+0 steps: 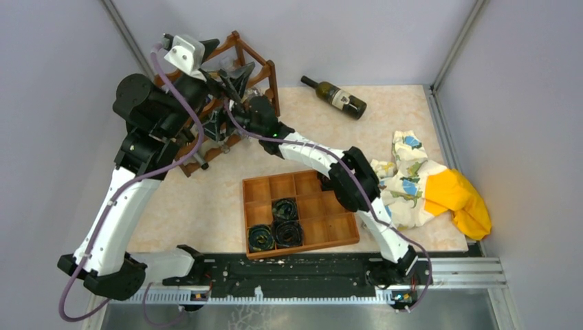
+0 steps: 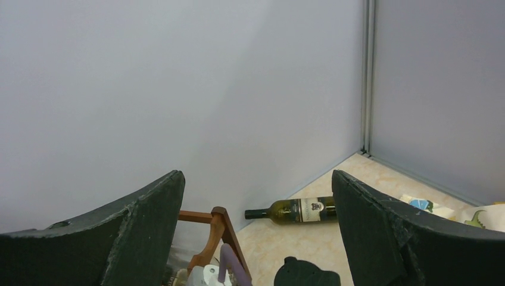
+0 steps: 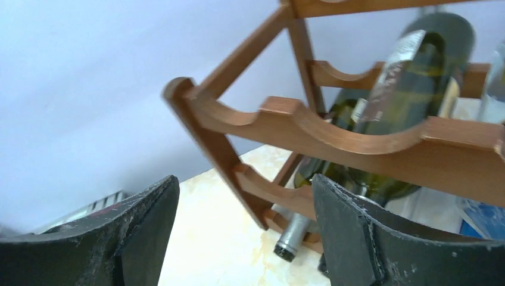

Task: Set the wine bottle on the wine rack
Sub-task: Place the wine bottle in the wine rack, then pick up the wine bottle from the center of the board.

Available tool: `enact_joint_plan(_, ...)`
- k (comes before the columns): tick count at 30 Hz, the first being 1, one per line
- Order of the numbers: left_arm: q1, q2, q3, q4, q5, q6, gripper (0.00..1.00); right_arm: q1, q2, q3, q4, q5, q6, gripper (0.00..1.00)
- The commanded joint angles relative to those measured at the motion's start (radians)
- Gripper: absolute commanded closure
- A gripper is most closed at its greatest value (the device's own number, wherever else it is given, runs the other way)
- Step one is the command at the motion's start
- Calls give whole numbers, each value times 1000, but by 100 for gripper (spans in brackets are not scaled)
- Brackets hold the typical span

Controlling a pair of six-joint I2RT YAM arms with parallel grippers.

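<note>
The dark reddish-brown wine rack (image 1: 273, 84) stands at the back left, with both arms crowded over it. In the right wrist view a green wine bottle (image 3: 411, 83) lies in a scallop of the rack's upper rail (image 3: 333, 134). A second bottle below it shows its silver-capped neck (image 3: 293, 238). My right gripper (image 3: 244, 185) is open just in front of the rack, nothing between its fingers. Another green wine bottle (image 1: 342, 98) lies on its side on the table near the back wall. My left gripper (image 2: 256, 179) is wide open above the rack's corner (image 2: 217, 229), facing that bottle (image 2: 298, 210).
An orange-brown compartment tray (image 1: 323, 237) with four dark coiled items sits near the front middle. A crumpled patterned cloth with a yellow part (image 1: 430, 189) lies at the right. Grey walls close off the back and both sides.
</note>
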Motion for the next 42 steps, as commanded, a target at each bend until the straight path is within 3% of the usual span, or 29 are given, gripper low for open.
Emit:
enact_joint_plan(1, 4, -42, -39, 81, 24, -45, 1, -15, -154, -96, 93, -230, -77, 19)
enact_joint_plan(7, 5, -75, -101, 98, 37, -98, 1, -111, -357, -369, 49, -456, -221, 11)
enact_joint_plan(10, 5, -87, -143, 134, 39, -121, 1, -182, -465, -479, -72, -525, -354, 6)
enact_joint_plan(14, 7, -85, -183, 175, 38, -142, 1, -279, -576, -558, -303, -520, -576, 1)
enact_joint_plan(18, 7, -50, -193, 194, 55, -163, 1, -386, -632, -580, -472, -451, -646, 1)
enact_joint_plan(26, 36, 7, -230, 256, 114, -265, 1, -602, -636, -509, -693, -384, -779, 1)
enact_joint_plan(33, 92, 56, -273, 326, 191, -407, 1, -790, -513, -381, -778, -388, -766, 1)
enact_joint_plan(42, 126, 123, -350, 451, 229, -629, 1, -853, -265, -62, -954, -231, -927, 2)
